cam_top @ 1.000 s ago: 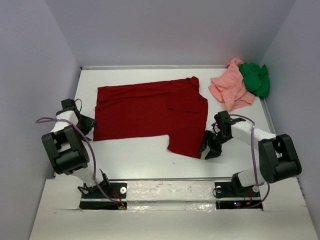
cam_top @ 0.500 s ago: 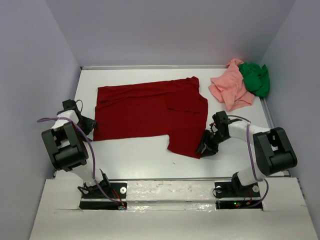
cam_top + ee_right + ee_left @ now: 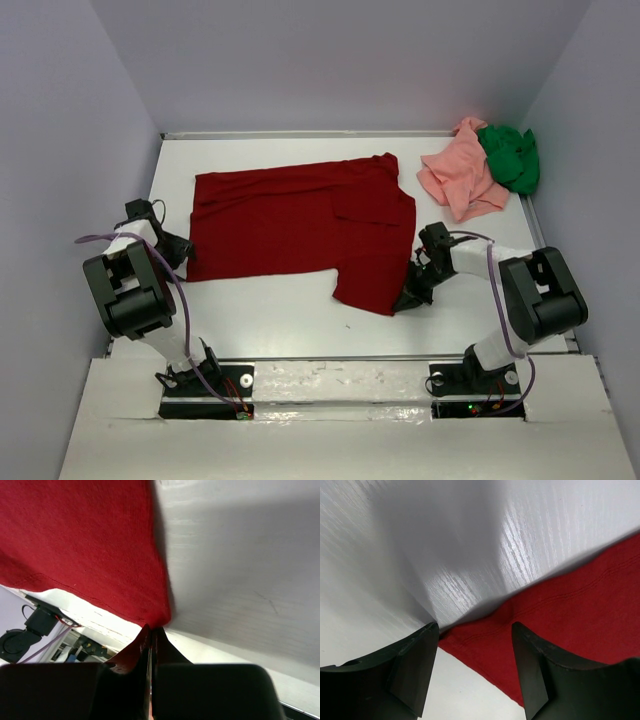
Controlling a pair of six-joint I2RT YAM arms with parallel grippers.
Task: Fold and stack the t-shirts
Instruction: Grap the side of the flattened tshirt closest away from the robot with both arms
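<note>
Dark red shirt (image 3: 300, 225) flat at centre of table (image 3: 270, 310). Right end effector (image 3: 410, 298) clenched on its near-right corner; left end effector (image 3: 180, 250) released astride the left hem. Risk: the shallow pinch slips on lifting.

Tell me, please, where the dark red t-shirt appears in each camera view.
Top external: dark red t-shirt spread flat, centre of the picture.
Left wrist: lower right, its edge running between the fingers of the open left gripper.
Right wrist: upper left, its corner pinched in the shut right gripper.
Shared landmark: the white table bordering the shirt's edge in every view.
</note>
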